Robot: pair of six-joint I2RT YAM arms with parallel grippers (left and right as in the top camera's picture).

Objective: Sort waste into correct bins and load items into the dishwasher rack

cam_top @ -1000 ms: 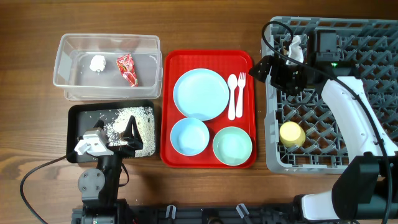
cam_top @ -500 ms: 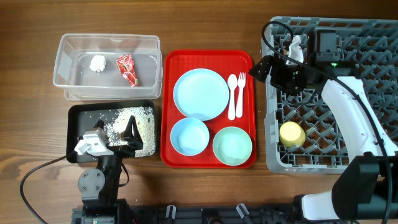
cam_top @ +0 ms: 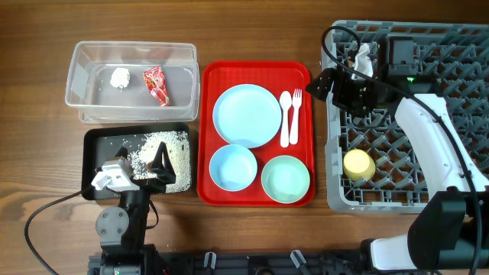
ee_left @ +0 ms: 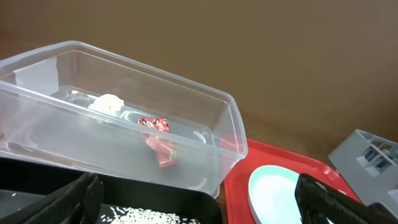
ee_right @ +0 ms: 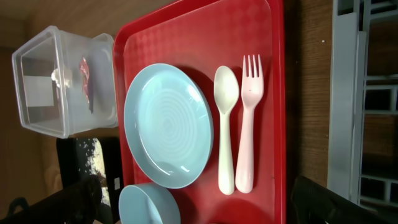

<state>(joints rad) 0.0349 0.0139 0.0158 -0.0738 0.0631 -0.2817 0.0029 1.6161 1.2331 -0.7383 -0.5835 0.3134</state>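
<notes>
Our left gripper [cam_top: 139,164] hangs with its jaws spread wide and nothing between them, over the near part of the shallow black rectangular plastic tray [cam_top: 90,160], which holds the loose white rice-like scraps [cam_top: 157,151]. Just beyond it on the far side stands the clear rectangular plastic tub [ee_left: 233,134], with the crumpled white paper napkin ball [ee_left: 107,103] and the small red printed snack wrapper [ee_left: 158,140] lying apart on its floor.

Our right gripper [cam_top: 327,82] is also spread and empty, hovering at the far left corner of the large square grey plastic lattice crate [cam_top: 336,195]. The small yellow cup [cam_top: 357,164] sits inside the crate, in its near left part.

Between tub and crate lies the flat red serving tray [ee_right: 277,93]. On it we see the light blue round plate [ee_right: 165,124] on the far side, the white plastic spoon [ee_right: 226,124] and white plastic fork [ee_right: 247,118] side by side to its right, and at the near side the light blue bowl [cam_top: 233,166] left of the pale green bowl [cam_top: 286,178].
</notes>
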